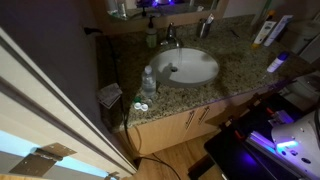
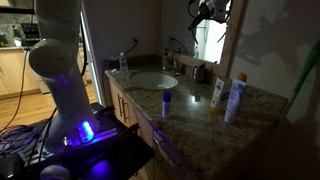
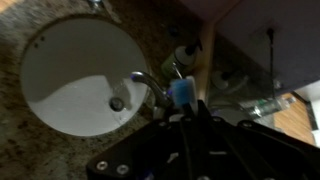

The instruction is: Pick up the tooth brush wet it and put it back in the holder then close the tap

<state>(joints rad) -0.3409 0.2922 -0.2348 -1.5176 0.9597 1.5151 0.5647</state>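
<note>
1. The pincer point(image 3: 186, 102) comes in from the bottom of the wrist view. Its dark fingers are pressed together on the tooth brush point(image 3: 180, 92), and the blue end of the brush shows between the tips.
2. A pale, slender shaft runs up from that blue end. I cannot tell for certain whether it is the handle of the brush.
3. In an exterior view the pincer point(image 2: 203, 12) hangs high above the bench, close to the mirror wall and well clear of everything standing below.
4. Seen from the wrist, the tap point(image 3: 148, 82) lies just beside the brush's blue end, with its curved spout reaching over the basin point(image 3: 70, 75). The picture is too dim to show whether water is flowing.
5. In both exterior views the tap point(image 1: 170, 42) point(image 2: 172, 64) stands at the back rim of the white oval basin point(image 1: 190, 66) point(image 2: 150, 80).
6. The holder point(image 1: 207, 27) point(image 2: 200, 73) stands on the bench against the back wall. It is near the tap and apart from the pincer.
7. The soap bottle point(image 1: 152, 36) stands on the tap's other side.
8. A clear water bottle point(image 1: 148, 82) stands near the front edge of the speckled stone bench point(image 1: 240, 68), just beside the basin.
9. Two tall bottles point(image 2: 238, 97) point(image 2: 217, 92) stand at the near end of the bench in an exterior view.
</note>
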